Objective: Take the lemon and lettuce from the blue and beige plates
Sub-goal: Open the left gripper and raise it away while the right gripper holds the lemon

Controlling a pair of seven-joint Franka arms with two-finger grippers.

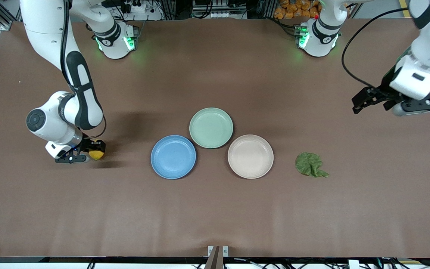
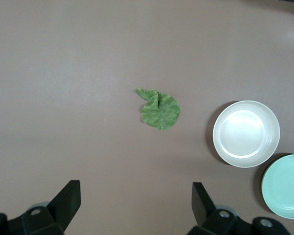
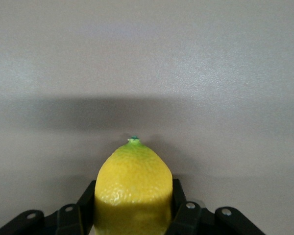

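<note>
My right gripper [image 1: 92, 152] is shut on the yellow lemon [image 1: 97, 154], low over the bare table toward the right arm's end, apart from the plates. In the right wrist view the lemon [image 3: 132, 191] sits between the black fingers [image 3: 183, 215], pointed tip outward. The blue plate [image 1: 173, 157] and the beige plate [image 1: 250, 156] are both empty. The wrinkled green lettuce [image 1: 309, 164] lies on the table beside the beige plate, toward the left arm's end. My left gripper [image 1: 360, 101] hangs open and high over the table at that end, holding nothing; its view shows the lettuce [image 2: 160, 111] and the beige plate [image 2: 246, 133].
An empty mint-green plate [image 1: 211, 127] touches the blue and beige plates, farther from the front camera than both; it also shows in the left wrist view [image 2: 286, 186]. Brown tabletop surrounds the plates on all sides.
</note>
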